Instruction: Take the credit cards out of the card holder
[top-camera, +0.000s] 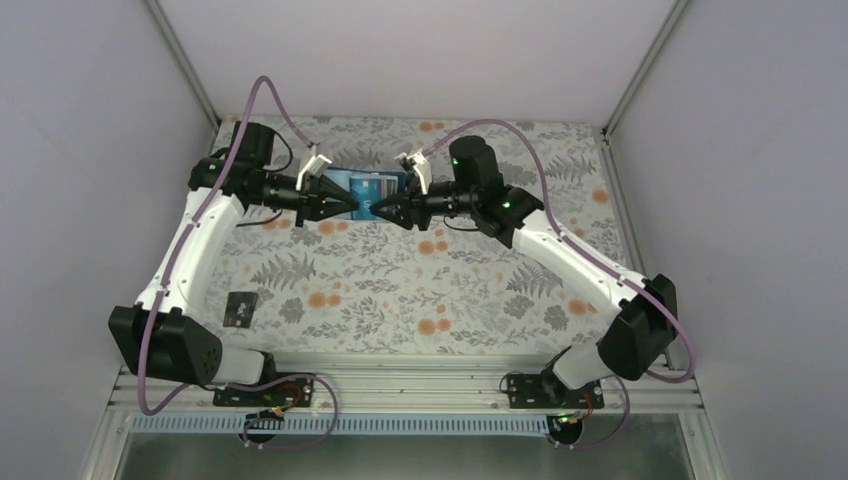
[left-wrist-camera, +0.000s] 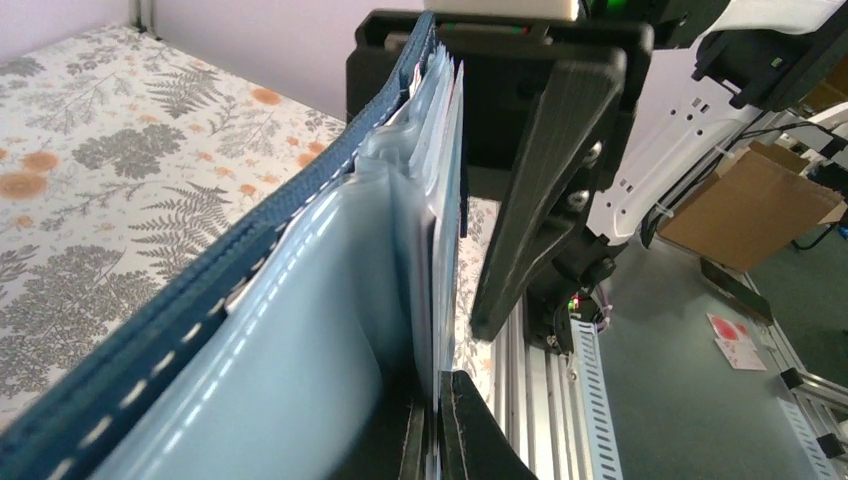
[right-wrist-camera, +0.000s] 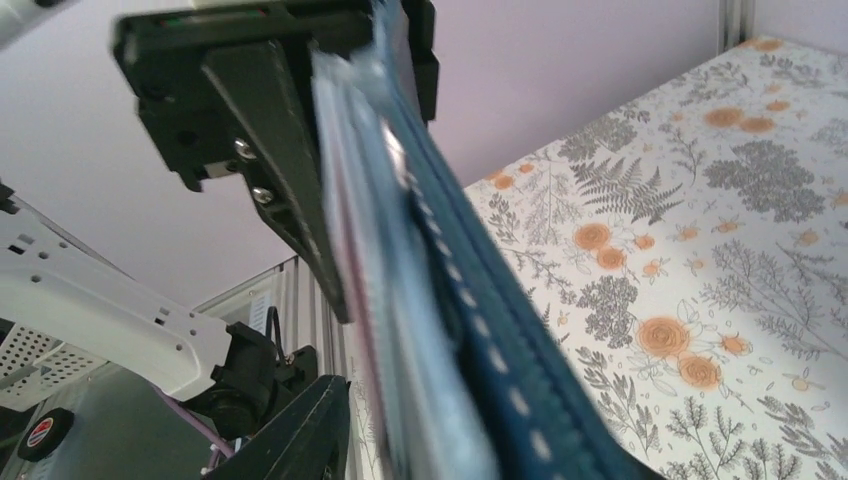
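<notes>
Card holder (top-camera: 362, 190) held above tabletop (top-camera: 400, 290); left claw (top-camera: 348, 204) clamped on it, right claw (top-camera: 380, 210) grip I cannot tell. One black card (top-camera: 241, 308) out, lying on tabletop; I judge others still pocketed.

The left arm (top-camera: 190, 250) and right arm (top-camera: 572, 257) wear white shells with black joint housings. Mauve cables (top-camera: 262, 85) loop along both.

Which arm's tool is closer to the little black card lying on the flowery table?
Left. The left tool grips the card holder at its left end, diagonally up the table from the black card. The right tool sits at the holder's other end, farther away.
</notes>
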